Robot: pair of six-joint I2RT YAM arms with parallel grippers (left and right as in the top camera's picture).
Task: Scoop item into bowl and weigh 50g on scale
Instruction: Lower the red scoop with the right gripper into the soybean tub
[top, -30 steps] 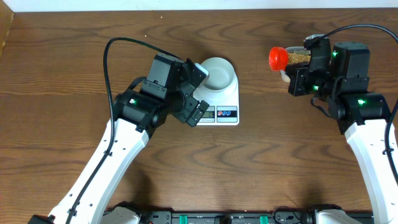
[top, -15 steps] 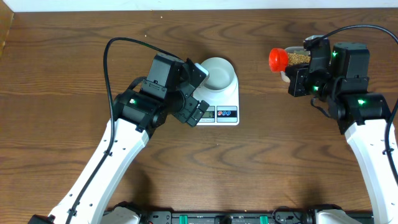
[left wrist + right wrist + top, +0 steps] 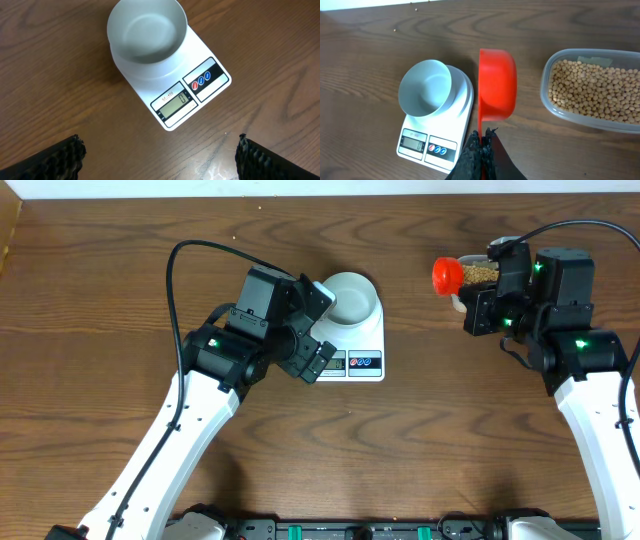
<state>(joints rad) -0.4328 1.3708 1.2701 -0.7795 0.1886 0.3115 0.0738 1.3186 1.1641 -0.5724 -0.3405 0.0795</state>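
Scale (image 3: 372, 335) sits mid-counter toward the far edge, long axis running far-to-near, display at the near end reading 0. Empty bowl (image 3: 352, 298) sits on its far end. Left end effector (image 3: 160, 145) hangs spread wide over the scale, holding nothing. Right end effector (image 3: 482, 140) is clamped on the handle of a red scoop (image 3: 497, 85), between the scale and the tub (image 3: 545, 85) of beans (image 3: 590, 90) toward the far right corner. Bare counter (image 3: 100, 300) lies along the left and near edges. Nothing has moved since a second ago.

White arms (image 3: 170, 445) bear black joints (image 3: 240, 360), green lights (image 3: 213, 343).
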